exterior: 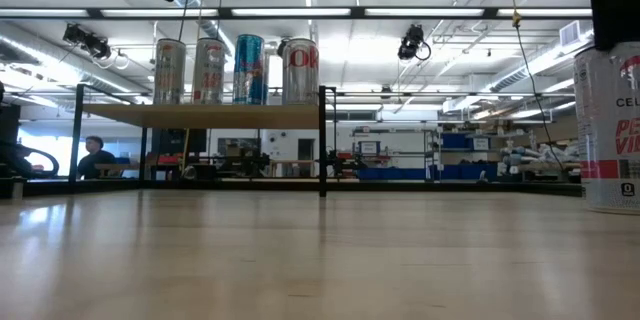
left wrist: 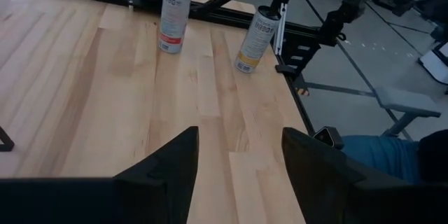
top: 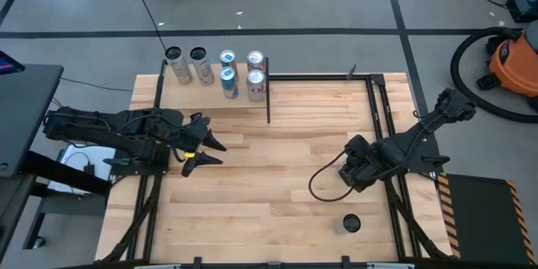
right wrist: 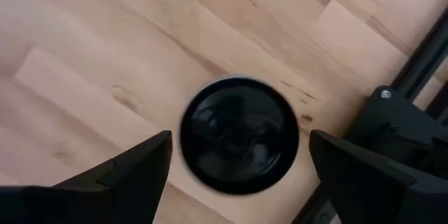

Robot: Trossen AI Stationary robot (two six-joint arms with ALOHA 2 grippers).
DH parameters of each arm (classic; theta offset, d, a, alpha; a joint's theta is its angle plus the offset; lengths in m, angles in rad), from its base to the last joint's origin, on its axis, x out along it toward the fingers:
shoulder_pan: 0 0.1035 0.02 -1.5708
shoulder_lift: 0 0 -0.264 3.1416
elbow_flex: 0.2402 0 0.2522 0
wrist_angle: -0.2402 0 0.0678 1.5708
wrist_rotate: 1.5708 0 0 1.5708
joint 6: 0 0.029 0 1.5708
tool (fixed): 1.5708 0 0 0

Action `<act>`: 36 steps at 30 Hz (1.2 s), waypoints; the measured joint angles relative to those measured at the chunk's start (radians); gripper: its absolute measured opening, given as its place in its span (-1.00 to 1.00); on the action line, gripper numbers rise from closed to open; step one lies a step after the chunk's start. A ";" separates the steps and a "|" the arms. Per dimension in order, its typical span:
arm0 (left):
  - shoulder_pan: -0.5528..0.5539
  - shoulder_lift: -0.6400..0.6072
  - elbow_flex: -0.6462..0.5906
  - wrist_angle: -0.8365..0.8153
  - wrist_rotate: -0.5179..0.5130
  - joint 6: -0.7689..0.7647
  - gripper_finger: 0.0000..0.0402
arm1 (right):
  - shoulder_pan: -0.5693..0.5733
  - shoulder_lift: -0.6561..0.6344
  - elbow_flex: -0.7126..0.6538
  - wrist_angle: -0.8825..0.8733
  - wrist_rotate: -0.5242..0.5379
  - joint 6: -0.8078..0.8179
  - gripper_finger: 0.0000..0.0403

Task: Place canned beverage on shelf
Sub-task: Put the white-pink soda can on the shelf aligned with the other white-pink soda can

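Note:
A canned beverage (right wrist: 238,133) stands upright on the wooden table near its right side; it shows again in the right wrist view. My right gripper (right wrist: 238,150) hangs above it, pointing down and open, one finger on either side of the can's dark top, clear of it. In the high view the right gripper (top: 360,168) does not hide this can. The shelf (top: 202,97) stands at the table's far left, raised on black rods (exterior: 200,115), with several cans upright on it. My left gripper (top: 202,147) waits open near the table's left side, with nothing between its fingers.
The can (top: 351,223) below my right gripper stands upright near the table's front right edge, close to the low camera (exterior: 612,130). Black frame rails (top: 382,126) run along the table's right side beside the right arm. Bare wood lies between the two arms.

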 joint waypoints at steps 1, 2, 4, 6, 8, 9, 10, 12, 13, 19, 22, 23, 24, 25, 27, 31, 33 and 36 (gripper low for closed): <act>0.000 0.000 0.000 0.000 0.000 0.000 0.03 | -0.006 0.000 -0.010 0.002 0.000 0.000 0.71; 0.000 0.000 0.000 0.000 0.000 0.000 0.03 | -0.012 0.000 -0.020 0.005 -0.001 0.000 0.71; 0.000 0.000 0.000 -0.001 0.000 0.000 0.03 | -0.020 0.000 -0.037 0.022 -0.001 -0.003 0.71; 0.000 0.000 0.000 -0.001 0.000 0.000 0.03 | -0.031 0.001 -0.054 0.041 -0.010 -0.014 0.71; 0.000 0.000 0.000 -0.001 0.000 0.000 0.03 | -0.039 0.001 -0.063 0.053 -0.039 -0.022 0.71; 0.000 0.000 0.000 -0.001 0.000 0.000 0.03 | -0.044 0.001 -0.065 0.057 -0.053 -0.024 0.69; 0.000 0.000 0.000 -0.001 0.000 0.000 0.03 | -0.045 0.001 -0.065 0.060 -0.061 -0.025 0.67; 0.000 0.000 0.000 -0.001 0.000 0.000 0.03 | -0.045 0.001 -0.065 0.070 -0.074 -0.025 0.59; 0.000 0.000 0.000 -0.001 0.000 0.000 0.03 | -0.045 0.001 -0.065 0.075 -0.076 -0.025 0.54; 0.000 0.000 0.000 -0.008 0.000 0.000 0.03 | -0.048 0.000 -0.065 0.102 -0.076 -0.020 0.22; 0.000 0.000 0.000 -0.012 0.000 0.000 0.03 | -0.059 0.000 -0.065 0.111 -0.083 -0.020 0.22; 0.000 0.000 0.000 -0.021 0.000 0.000 0.03 | -0.063 0.000 -0.065 0.112 -0.083 -0.019 0.22; 0.000 0.000 0.000 -0.032 0.000 0.004 0.03 | -0.067 0.000 -0.065 0.114 -0.083 -0.019 0.22; 0.000 0.000 0.000 -0.045 -0.001 0.019 0.03 | -0.071 0.000 -0.064 0.117 -0.083 -0.020 0.22; 0.000 0.000 0.000 -0.081 -0.003 0.075 0.03 | -0.079 0.000 -0.064 0.131 -0.083 -0.028 0.22; 0.000 0.000 0.000 -0.133 -0.013 0.126 0.03 | -0.094 0.009 -0.046 0.204 -0.087 -0.054 0.22; 0.000 0.000 0.000 -0.133 -0.045 0.122 0.03 | -0.103 0.011 -0.028 0.239 -0.090 -0.081 0.22; 0.000 0.000 0.000 -0.133 -0.078 0.128 0.03 | -0.130 0.017 -0.015 0.319 -0.084 -0.139 0.22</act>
